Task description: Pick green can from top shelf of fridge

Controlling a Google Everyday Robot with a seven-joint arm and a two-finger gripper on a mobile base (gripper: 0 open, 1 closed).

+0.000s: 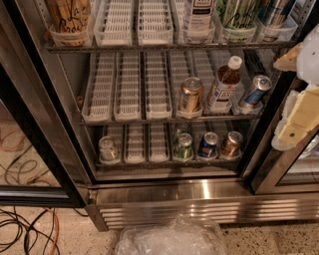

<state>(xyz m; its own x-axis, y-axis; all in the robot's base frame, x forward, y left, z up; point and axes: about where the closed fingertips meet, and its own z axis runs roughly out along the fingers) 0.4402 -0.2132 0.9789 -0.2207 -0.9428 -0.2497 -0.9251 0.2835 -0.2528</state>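
Note:
The green can [238, 12], pale green and white with dark streaks, stands at the right of the top shelf [164, 47], behind a clear front stop; its lid is cut off by the picture's top edge. A white bottle [198, 12] stands to its left and another can [273, 12] to its right. The gripper [299, 117], a cream and white shape, hangs at the right edge in front of the fridge's [70, 99] right side. It is below and to the right of the green can and apart from it.
The middle shelf holds a copper-gold can [190, 94], a brown bottle [224, 84] and a blue-silver can [254, 89]. The lower shelf holds several short cans [184, 145]. A tan container [67, 20] stands top left. A clear plastic bag [169, 239] and cables [25, 234] lie on the floor.

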